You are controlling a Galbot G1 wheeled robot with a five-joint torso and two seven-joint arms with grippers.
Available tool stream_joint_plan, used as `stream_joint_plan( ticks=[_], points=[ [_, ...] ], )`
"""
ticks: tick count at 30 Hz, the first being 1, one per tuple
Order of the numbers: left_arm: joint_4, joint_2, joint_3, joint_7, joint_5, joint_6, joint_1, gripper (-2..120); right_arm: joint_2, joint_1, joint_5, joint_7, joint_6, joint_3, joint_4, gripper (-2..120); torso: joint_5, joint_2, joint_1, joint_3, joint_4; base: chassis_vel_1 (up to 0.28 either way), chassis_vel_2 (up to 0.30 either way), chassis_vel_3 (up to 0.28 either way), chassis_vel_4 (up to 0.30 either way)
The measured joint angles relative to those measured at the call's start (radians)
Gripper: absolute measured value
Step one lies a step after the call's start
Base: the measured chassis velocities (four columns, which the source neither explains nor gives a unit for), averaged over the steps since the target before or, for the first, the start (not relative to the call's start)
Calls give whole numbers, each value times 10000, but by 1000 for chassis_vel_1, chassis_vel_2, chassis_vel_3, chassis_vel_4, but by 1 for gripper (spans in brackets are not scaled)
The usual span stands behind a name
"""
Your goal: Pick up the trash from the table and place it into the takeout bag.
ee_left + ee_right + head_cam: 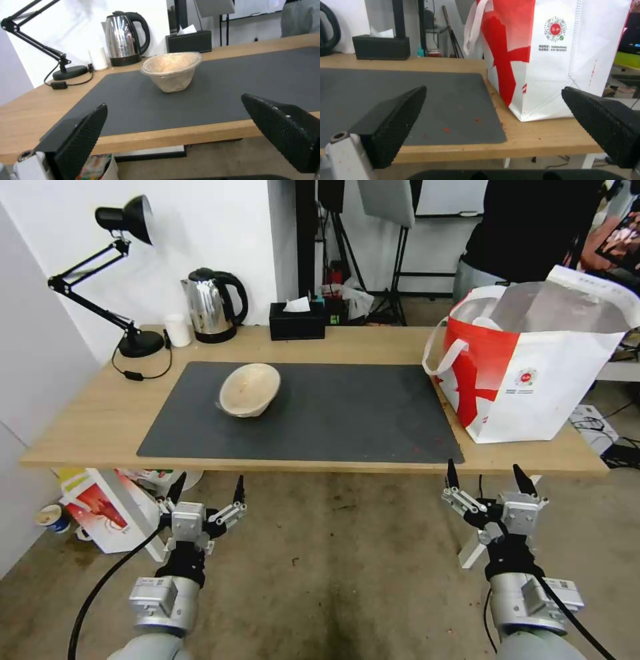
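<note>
One item of trash on the tabletop (87,427): shallow beige bowl (249,389), upright on its base, on the left part of the dark grey mat (347,413), mouth facing up. Well apart from both grippers.

Takeout bag (533,380) upright at the right end of the tabletop, just beside the right edge of the mat, mouth open, silver lining visible, one white loop handle (443,355) hanging toward the mat. Small red specks on the mat near the bag in the right wrist view.

Left gripper (207,492) below and in front of the near tabletop edge, over the floor, fingers spread, nothing held. Right gripper (488,477) likewise below the near edge, in front of the bag, fingers spread, nothing held.

Along the far edge: black desk lamp (127,280), small white cup (177,330), steel kettle (212,305), black tissue box (297,320). Red-and-white printed box (107,510) on the floor under the left end.
</note>
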Motion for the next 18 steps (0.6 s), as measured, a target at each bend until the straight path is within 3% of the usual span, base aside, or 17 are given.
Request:
stream_joint_plan(
  ticks=[18],
  points=[
    [0,0,0,0,0,0,0,100,-4,-106,33,35,-117,-193,-74,100,0,0,0,0,-1,0,0,0,0]
  ],
)
